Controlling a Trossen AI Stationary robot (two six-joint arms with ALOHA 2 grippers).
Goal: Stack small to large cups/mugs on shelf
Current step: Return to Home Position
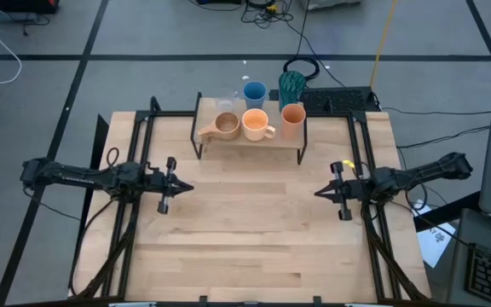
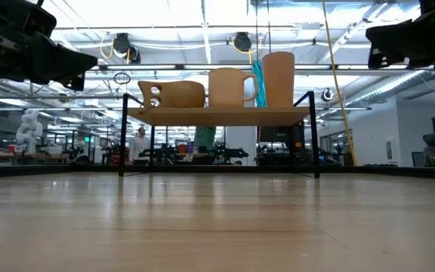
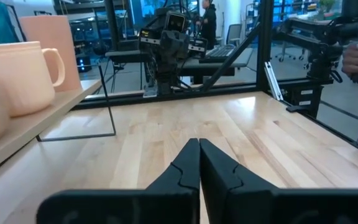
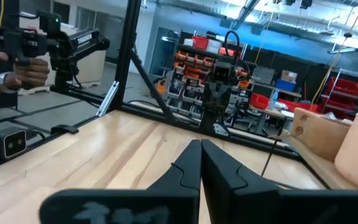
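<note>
The shelf (image 1: 250, 136) stands at the middle of the table's far side on thin black legs. Its front row holds a tan wooden cup (image 1: 225, 125), an orange handled mug (image 1: 256, 124) and an orange-brown tumbler (image 1: 293, 119), each upright on its base. Behind them stand a clear glass (image 1: 227, 104), a blue cup (image 1: 254, 92) and a teal tumbler (image 1: 291, 83). My left gripper (image 1: 187, 187) is shut and level at the table's left, away from the shelf, with nothing between its fingers (image 3: 188, 163). My right gripper (image 1: 318, 193) is shut and level at the right, also holding nothing.
Black frame rails (image 1: 135, 170) run along both sides of the table. A keyboard (image 1: 339, 99) and headphones (image 1: 301, 66) lie beyond the far edge. A person's hand (image 4: 17, 71) holds a device off the table. Bare wood lies between the two grippers.
</note>
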